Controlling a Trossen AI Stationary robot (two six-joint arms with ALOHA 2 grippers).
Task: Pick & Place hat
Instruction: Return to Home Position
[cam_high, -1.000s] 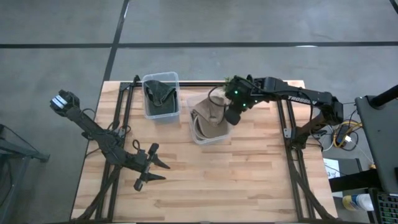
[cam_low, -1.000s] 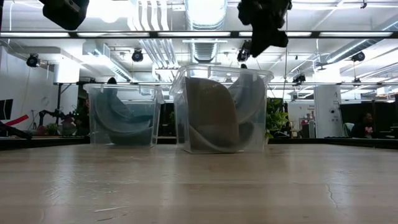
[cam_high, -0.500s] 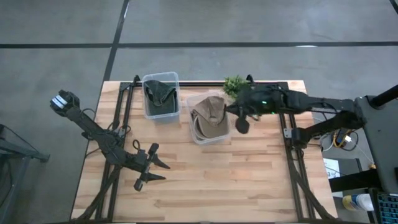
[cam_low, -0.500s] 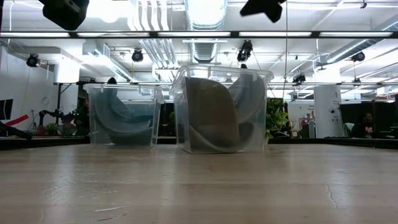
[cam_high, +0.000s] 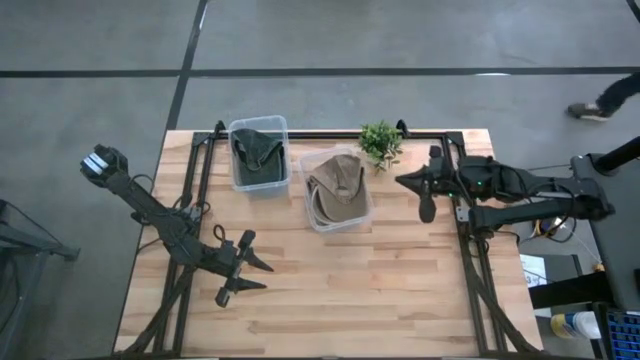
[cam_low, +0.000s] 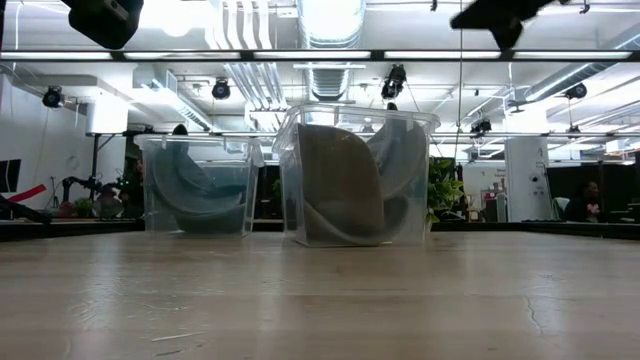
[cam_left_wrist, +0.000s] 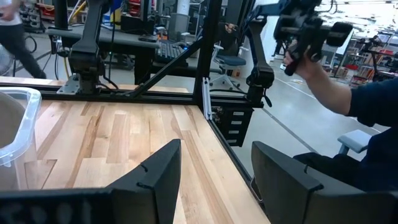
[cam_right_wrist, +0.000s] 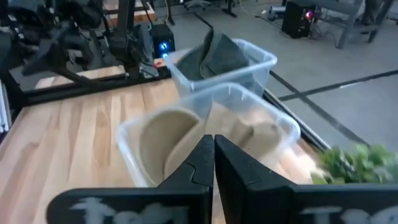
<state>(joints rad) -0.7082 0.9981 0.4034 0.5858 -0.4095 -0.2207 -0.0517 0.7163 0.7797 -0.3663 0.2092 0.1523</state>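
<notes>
A tan hat lies curled inside a clear bin at the table's middle, also seen in the low view and the right wrist view. A dark green hat fills a second clear bin just left of it. My right gripper is shut and hangs in the air to the right of the tan hat's bin, holding nothing. My left gripper waits open near the table's near left part.
A small green plant stands at the far edge, right of the bins. Black frame rails run along the table's left and right sides. Bare wood lies in front of the bins. A person's blue-sleeved arm shows beyond the table.
My right gripper has drawn back from over the tan hat's bin toward the table's right edge and has risen in the low view. The tan hat stays in its bin. A person's foot has come into the high view's far right.
</notes>
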